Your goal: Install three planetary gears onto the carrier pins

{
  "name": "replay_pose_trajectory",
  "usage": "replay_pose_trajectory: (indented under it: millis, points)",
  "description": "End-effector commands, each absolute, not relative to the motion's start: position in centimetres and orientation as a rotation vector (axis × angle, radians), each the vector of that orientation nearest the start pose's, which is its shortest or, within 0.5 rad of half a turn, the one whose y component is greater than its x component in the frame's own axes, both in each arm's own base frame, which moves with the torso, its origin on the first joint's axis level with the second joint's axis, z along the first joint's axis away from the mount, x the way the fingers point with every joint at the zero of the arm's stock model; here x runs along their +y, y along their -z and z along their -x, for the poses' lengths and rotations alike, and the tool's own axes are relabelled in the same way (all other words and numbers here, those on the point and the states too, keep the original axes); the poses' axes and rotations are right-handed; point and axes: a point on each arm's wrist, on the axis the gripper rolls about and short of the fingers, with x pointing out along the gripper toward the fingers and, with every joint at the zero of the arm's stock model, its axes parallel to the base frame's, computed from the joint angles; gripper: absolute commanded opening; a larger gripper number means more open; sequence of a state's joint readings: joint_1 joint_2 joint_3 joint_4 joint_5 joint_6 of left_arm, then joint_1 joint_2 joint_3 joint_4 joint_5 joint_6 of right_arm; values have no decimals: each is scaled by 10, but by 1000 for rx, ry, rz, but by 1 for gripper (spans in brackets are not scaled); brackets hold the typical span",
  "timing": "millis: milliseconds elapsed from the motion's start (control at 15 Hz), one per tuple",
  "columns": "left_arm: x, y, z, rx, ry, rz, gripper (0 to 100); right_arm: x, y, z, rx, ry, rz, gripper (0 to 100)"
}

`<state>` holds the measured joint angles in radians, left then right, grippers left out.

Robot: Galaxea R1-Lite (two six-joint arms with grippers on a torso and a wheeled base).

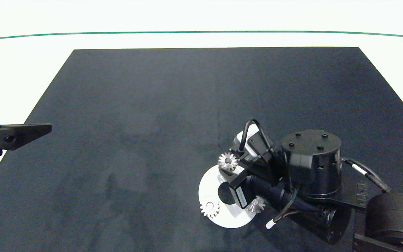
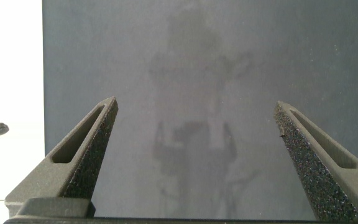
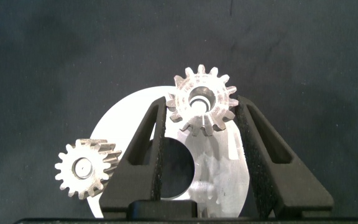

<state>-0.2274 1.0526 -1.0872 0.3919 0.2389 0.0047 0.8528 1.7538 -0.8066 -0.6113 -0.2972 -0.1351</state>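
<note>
The right gripper [image 3: 201,124] is over the flat white round disc [image 1: 210,182], fingers apart on either side of a small silvery toothed gear [image 3: 201,101], which may sit on a pin. Another gear [image 1: 210,208] sits at the disc's near-left edge. A third gear [image 1: 256,205] peeks out beside the arm. The left gripper [image 2: 197,155] waits wide open, far left.

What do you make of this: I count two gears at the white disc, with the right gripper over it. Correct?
Not quite: the head view shows three gears at the white disc, with the right gripper over it.
</note>
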Motion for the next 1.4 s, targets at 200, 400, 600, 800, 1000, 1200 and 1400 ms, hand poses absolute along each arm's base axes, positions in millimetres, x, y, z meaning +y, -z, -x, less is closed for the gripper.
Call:
replay_pose_trajectory:
  millis: [200,400,600,800,1000,1200,1400]
  points:
    - [-21,-307,-116,348,-12,-95,100,234,-160,-213,255,-570,321,22]
    - [-21,-307,-115,345,-9,-95,100,235,-160,-214,253,-569,326,22]
    - [-21,-307,-115,345,-9,-95,100,235,-160,-214,255,-569,325,22]
    - [-21,-307,-115,343,-9,-94,100,234,-159,-214,257,-568,326,22]
    - [-24,-306,-114,346,17,-100,100,234,-161,-213,252,-569,325,22]
    - [-24,-307,-114,345,16,-99,100,233,-160,-212,254,-569,325,22]
    - [-24,-307,-114,343,16,-99,100,233,-159,-212,258,-569,327,22]
